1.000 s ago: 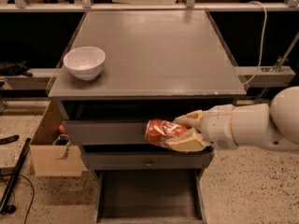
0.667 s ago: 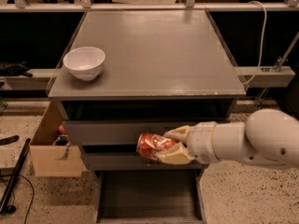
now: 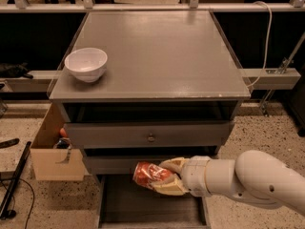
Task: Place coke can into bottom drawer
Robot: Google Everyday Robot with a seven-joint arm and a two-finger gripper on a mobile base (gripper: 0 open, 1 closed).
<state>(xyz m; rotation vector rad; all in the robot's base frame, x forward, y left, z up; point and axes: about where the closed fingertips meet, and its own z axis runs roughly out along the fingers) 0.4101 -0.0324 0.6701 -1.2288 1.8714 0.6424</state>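
Observation:
The coke can (image 3: pixel 148 174), red-orange and dented, lies sideways in my gripper (image 3: pixel 164 177), whose tan fingers (image 3: pixel 172 165) are shut on it from the right. My white arm (image 3: pixel 248 178) reaches in from the lower right. The can hangs just above the back part of the bottom drawer (image 3: pixel 143 209), which is pulled out, dark and shallow, below the cabinet. The can is in front of the lower grey drawer front.
A white bowl (image 3: pixel 86 64) stands on the grey cabinet top (image 3: pixel 157 51) at the left. A grey drawer with a round knob (image 3: pixel 151 138) sits above the can. A cardboard box (image 3: pixel 50 149) stands on the floor at the left. Black cables (image 3: pixel 12 185) lie at the far left.
My gripper has carried the can down and to the left, from in front of the upper drawers to just over the open bottom drawer.

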